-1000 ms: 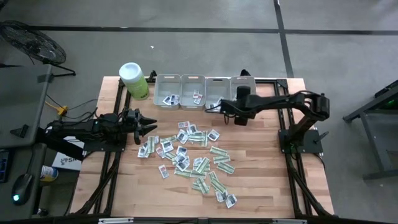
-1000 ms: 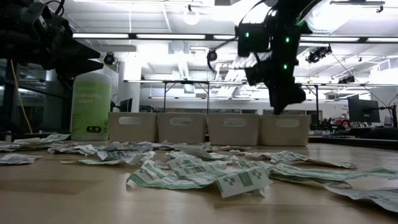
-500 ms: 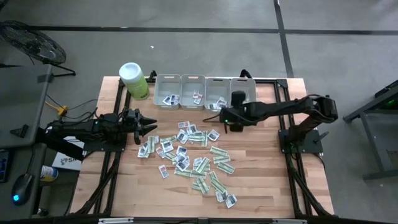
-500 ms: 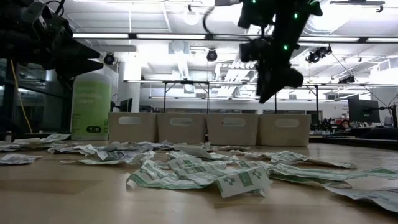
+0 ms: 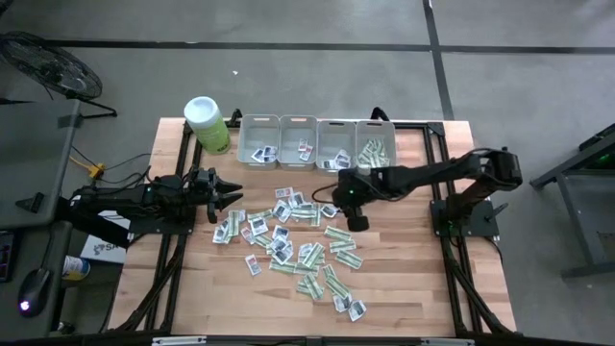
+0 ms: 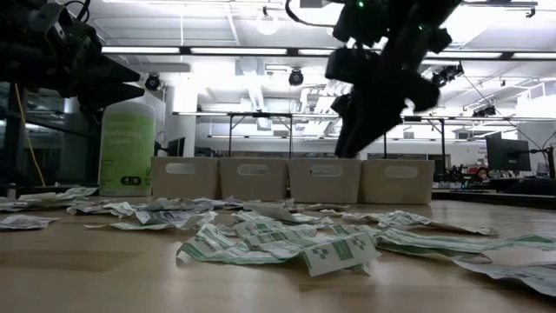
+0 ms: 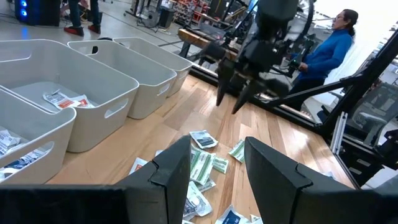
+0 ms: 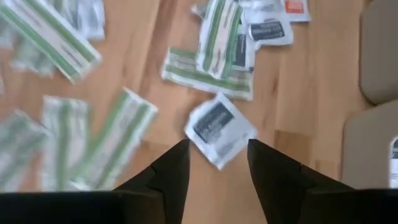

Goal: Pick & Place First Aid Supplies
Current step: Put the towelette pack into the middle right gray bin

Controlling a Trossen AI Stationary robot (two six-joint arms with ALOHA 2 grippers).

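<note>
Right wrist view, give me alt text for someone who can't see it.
The right gripper, fingers open, points down at a white square packet with a dark print lying on the wooden table, with green-and-white strip packets scattered around it.

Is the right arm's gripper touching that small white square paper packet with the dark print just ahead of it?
Apart. In the low view the right gripper hangs well above the table; the right wrist view shows its open fingers short of the white square packet.

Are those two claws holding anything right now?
No. The right gripper hangs open above a white packet, and the left gripper waits open with nothing between its fingers.
</note>
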